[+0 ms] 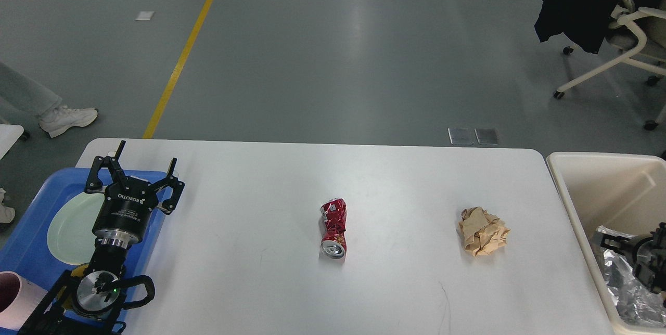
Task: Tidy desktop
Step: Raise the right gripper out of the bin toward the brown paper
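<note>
Head view shows the big white counter [250, 283] filling the middle. 2 bits of trash are left on it: a squashed red metal can [333, 228] and, at 3 o'clock from it, a crumpled brown paper ball [483, 231]. The cream plastic bin [598, 189] holds shiny foil [622, 283]. The blue plastic tray [23, 252] holds a pale plate [67, 228]. Left tool [136, 171] has fingers apart; right tool [640, 257] I cannot tell.

The desktop [250, 293] in front of me is a wide white rectangular top with rounded corners, smooth and matte, lying flat; faint dark scuff lines mark its near right part.
</note>
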### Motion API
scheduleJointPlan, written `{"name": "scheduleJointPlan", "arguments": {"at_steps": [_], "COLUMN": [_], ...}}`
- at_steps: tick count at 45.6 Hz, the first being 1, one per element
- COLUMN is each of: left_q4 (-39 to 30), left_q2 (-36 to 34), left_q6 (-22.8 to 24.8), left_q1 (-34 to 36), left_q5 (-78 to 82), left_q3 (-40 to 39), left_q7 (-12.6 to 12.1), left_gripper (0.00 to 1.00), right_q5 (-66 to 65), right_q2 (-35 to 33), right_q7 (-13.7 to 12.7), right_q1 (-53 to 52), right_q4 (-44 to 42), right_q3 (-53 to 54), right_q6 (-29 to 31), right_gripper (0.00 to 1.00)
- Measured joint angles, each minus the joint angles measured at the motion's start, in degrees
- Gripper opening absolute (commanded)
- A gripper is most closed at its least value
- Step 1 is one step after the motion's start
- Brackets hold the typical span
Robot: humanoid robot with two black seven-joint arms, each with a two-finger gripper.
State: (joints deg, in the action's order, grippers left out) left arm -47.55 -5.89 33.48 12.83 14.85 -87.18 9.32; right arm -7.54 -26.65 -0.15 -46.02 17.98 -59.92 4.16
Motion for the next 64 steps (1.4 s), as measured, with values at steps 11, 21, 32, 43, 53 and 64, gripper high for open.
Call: {"name": "scheduleJointPlan", "arguments": {"at_steps": [11,21,32,43,53,64], "left_q4": [0.0,0.0,0.0,0.0,0.0,0.0], "left_q2": [0.02,0.05,0.04,0.01,0.0,0.01], "left_q6": [0.0,0.0,0.0,0.0,0.0,0.0], "left_q1": [0.0,0.0,0.0,0.0,0.07,0.1], "left_q5": [0.0,0.0,0.0,0.01,0.0,0.0], "left_q3": [0.02,0.02,0.02,0.04,-0.01,-0.01], "left_q7": [-0.02,-0.02,-0.02,0.07,0.07,-0.01], "left_gripper": [0.96,0.96,0.96,0.96,0.96,0.96], "right_q5": [-9.81,-10.85,-10.5,-3.14,1.4,0.25], "right_q2": [-6.82,-2.88,4.43,8.3,12.6,13.38], "right_q7": [-9.95,-20.29,-21.35,-18.85,-9.47,-8.91], "right_q1": [-26.62,-50.38,-72.02,-89.77,-92.5,-90.44], "right_q4": [24.88,40.97,56.16,74.22,77.94,77.18], "right_q3": [-2.13,-9.66,-10.32,-10.37,-11.14,-12.16], "right_q6": [8.15,21.06,35.96,36.21,34.39,31.71], "right_gripper": [1.0,1.0,1.0,1.0,1.0,1.0]}}
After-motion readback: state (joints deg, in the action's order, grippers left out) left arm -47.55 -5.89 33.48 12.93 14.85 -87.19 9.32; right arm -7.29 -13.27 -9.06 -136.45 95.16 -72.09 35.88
